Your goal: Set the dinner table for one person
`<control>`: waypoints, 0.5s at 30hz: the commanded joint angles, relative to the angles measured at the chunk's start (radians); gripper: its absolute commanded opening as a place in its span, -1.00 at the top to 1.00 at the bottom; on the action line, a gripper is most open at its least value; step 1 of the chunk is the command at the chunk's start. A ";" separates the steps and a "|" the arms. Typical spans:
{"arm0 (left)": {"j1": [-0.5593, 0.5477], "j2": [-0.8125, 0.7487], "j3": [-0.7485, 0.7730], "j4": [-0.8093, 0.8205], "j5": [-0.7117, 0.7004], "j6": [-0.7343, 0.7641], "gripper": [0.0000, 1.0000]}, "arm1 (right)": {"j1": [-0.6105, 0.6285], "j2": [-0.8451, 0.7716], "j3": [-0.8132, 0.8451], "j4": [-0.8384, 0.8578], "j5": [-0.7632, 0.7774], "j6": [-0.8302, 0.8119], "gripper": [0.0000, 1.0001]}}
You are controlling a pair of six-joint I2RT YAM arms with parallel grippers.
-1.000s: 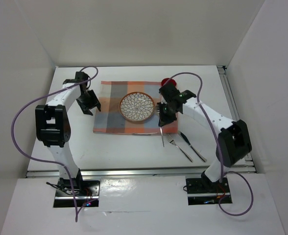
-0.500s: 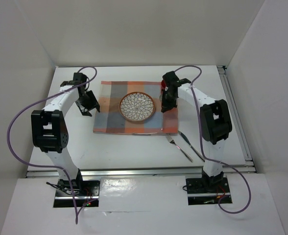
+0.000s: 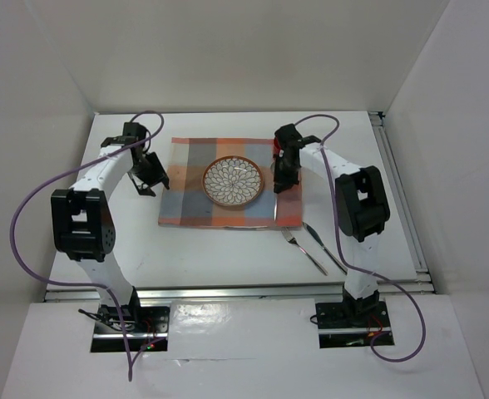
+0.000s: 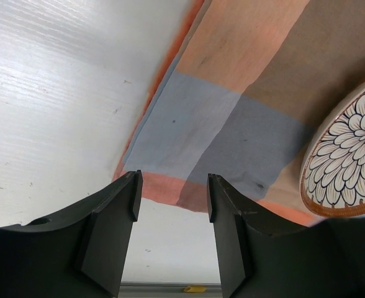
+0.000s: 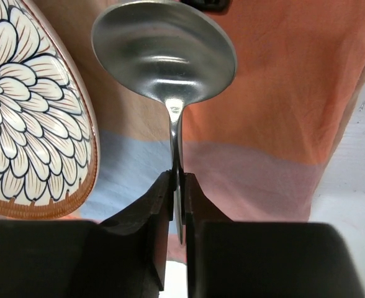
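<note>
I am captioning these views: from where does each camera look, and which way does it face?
Top external: above and behind, looking down at the dinner table; left arm and right arm show.
Left wrist: looks past its open fingers at the placemat edge.
Right wrist: looks past its fingers, pinching the spoon.
Both wrist views share placemat and plate.

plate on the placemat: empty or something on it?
Empty. The plate shows its whole flower pattern from above, nothing on it. The spoon in the right gripper is beside it, over the placemat.
</note>
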 commanded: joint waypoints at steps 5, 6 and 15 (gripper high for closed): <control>0.001 -0.075 -0.016 -0.013 -0.018 0.020 -0.25 | -0.007 -0.029 -0.027 0.073 -0.008 -0.014 0.38; 0.001 -0.075 -0.016 -0.013 -0.018 0.020 -0.25 | -0.007 -0.039 -0.027 0.073 -0.008 -0.014 0.34; 0.001 -0.095 0.005 -0.033 -0.018 0.020 -0.25 | 0.002 -0.222 -0.119 0.045 0.029 0.015 0.21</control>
